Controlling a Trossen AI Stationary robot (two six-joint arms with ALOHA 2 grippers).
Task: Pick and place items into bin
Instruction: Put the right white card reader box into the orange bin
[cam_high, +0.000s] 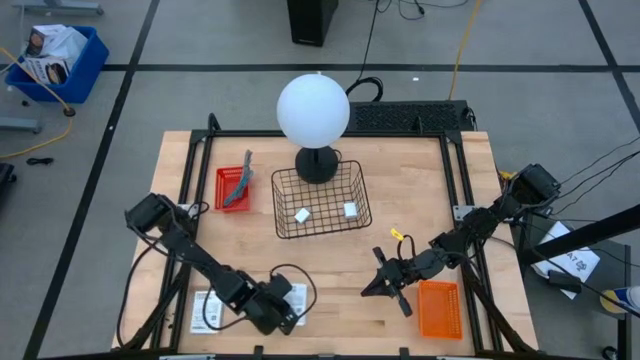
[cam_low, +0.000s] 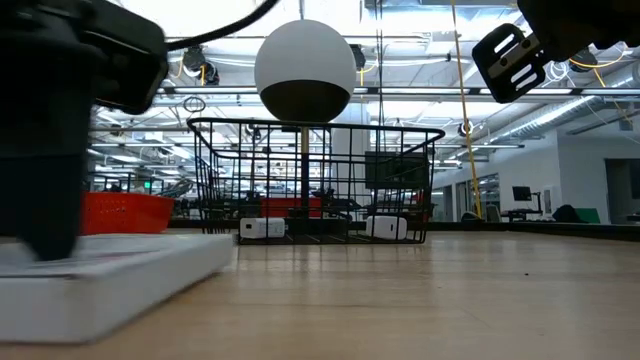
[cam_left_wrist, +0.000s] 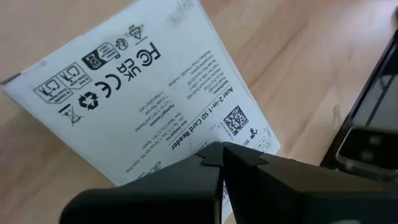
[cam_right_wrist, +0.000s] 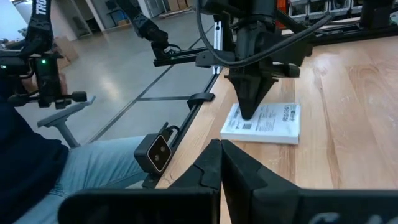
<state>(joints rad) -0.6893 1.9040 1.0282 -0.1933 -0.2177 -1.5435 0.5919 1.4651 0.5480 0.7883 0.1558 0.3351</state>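
Observation:
My left gripper (cam_high: 283, 303) stands shut near the table's near edge, pointing down on a white printed box (cam_left_wrist: 143, 93). A second white printed card (cam_high: 207, 308) lies flat to its left, partly under the arm. Two small white blocks (cam_high: 302, 215) (cam_high: 351, 210) lie on the floor of the black wire basket (cam_high: 320, 172) at the table's middle. A grey tool (cam_high: 240, 180) leans in the red bin (cam_high: 222, 190). My right gripper (cam_high: 383, 283) hangs shut above the table, right of the box and touching nothing. No teal pen shows. My left gripper presses its shut fingertips (cam_right_wrist: 247, 114) down from above on the box's printed top face (cam_left_wrist: 205, 134), close to one short edge. The box (cam_low: 100, 275) lies flat on the table.
The white globe lamp (cam_high: 313, 110) stands just beyond the basket. An orange bin (cam_high: 440, 308) sits by the near right corner, beside my right arm. A small yellow thing (cam_high: 397, 236) lies between the basket and the right gripper. A person's leg (cam_right_wrist: 93, 168) shows beyond the table edge.

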